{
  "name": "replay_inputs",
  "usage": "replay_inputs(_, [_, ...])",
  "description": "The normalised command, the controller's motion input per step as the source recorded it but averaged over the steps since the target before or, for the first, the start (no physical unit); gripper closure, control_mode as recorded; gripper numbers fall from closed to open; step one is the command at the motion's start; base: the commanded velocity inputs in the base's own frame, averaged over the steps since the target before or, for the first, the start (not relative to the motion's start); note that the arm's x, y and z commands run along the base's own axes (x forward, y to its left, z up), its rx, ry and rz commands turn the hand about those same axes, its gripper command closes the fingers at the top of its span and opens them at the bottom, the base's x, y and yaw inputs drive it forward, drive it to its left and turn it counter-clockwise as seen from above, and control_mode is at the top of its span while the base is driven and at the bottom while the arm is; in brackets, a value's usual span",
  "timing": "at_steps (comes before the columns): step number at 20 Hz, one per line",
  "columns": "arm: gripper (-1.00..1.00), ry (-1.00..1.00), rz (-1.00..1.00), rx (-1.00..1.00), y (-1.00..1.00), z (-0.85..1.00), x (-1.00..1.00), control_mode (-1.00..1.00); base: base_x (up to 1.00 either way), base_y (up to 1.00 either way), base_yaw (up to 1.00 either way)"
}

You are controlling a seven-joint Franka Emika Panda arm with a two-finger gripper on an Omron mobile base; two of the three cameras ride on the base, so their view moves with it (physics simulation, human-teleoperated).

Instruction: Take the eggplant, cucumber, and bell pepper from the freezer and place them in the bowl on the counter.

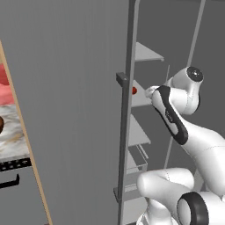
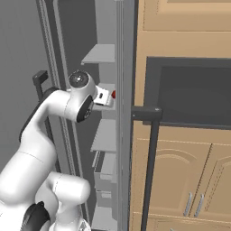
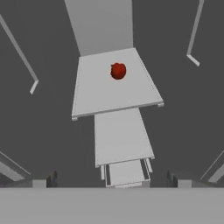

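The freezer (image 1: 66,110) stands open, and the robot arm reaches in toward its light grey shelves. The bell pepper (image 3: 118,70) sits alone on 1 shelf (image 3: 113,87) inside the freezer, toward the back of that shelf. From the left base view it shows as a small red spot just past the door's edge, and in the right base view it peeks out beside the hand. The gripper (image 3: 112,179) has its 2 fingers spread wide apart and holds nothing. It hangs in front of the pepper's shelf and does not touch the pepper.

So the pepper is not picked up yet. I cannot see the eggplant or the cucumber on the freezer shelves, so I cannot tell if they are done. The bowl (image 1: 1,124) shows just a dark sliver at the edge of the left base view, far to the left of the freezer, on the marble counter (image 1: 13,136). What lies inside it is hidden.

The shelf under the pepper is flat and smooth. To the right of the freezer are tan wooden cabinets (image 2: 180,180) with a dark oven (image 2: 189,94) set in them.
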Motion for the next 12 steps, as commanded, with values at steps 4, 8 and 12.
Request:
replay_inputs(4, [-1.00,-0.02,0.00,0.00,-0.12,0.00,0.16,-1.00,0.00,0.00,0.00])
replay_inputs(8, [-1.00,-0.03,0.00,0.00,0.00,0.00,0.22,-1.00,0.00,0.00,0.00])
replay_inputs(12, [-1.00,-0.07,0.00,0.00,0.00,0.00,0.11,-1.00,0.00,0.00,0.00])
